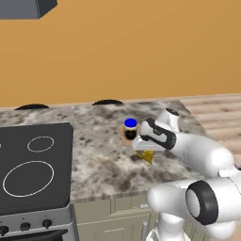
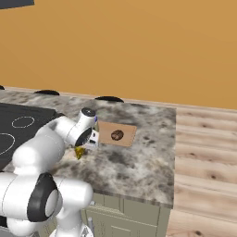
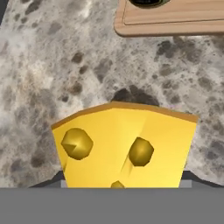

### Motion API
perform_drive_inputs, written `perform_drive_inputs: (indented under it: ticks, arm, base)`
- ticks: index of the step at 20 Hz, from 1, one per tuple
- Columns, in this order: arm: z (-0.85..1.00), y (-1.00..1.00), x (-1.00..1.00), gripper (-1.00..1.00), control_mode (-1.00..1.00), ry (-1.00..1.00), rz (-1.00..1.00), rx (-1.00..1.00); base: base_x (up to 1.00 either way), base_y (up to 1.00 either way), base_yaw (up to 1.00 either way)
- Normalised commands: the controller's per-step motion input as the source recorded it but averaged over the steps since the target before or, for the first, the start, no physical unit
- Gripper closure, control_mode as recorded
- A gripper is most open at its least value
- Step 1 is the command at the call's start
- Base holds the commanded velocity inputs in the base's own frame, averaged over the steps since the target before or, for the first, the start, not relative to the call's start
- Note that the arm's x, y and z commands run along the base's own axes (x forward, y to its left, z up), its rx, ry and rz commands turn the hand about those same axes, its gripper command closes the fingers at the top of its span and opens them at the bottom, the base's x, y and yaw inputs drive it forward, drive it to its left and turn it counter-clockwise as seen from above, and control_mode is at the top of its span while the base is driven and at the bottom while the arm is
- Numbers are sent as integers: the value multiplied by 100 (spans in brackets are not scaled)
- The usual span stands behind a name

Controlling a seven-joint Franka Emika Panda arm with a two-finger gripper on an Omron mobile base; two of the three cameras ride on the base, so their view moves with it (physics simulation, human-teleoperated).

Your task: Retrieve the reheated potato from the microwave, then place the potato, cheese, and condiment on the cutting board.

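Observation:
The yellow cheese wedge with holes sits between my gripper tips, whose dark fingertips press against its two sides. It hangs low over the marbled counter beside the cutting board, not on it. From the base views the cheese shows just under the gripper. The dark-brown potato lies on the board. The blue-lidded condiment jar stands on the board's left end, just behind my hand. The microwave is out of view.
A black stovetop with ring marks takes up the counter's left part. The counter ends at the right, with wooden floor beyond. An orange wall runs behind.

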Motion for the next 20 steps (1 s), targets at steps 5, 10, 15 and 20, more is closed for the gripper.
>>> perform_drive_inputs:
  ticks: [5, 10, 15, 20]
  arm:
    - [28, -50, 20, 100, -100, -1, 15, 13]
    - [28, -36, 21, 100, -100, 0, 1, 10]
    - [32, -15, 25, 100, -100, -4, 0, 3]
    - [27, -11, 18, 100, -100, -2, -2, -1]
  base:
    - [0, 0, 0]
    - [0, 0, 0]
    - [0, 0, 0]
    - [0, 0, 0]
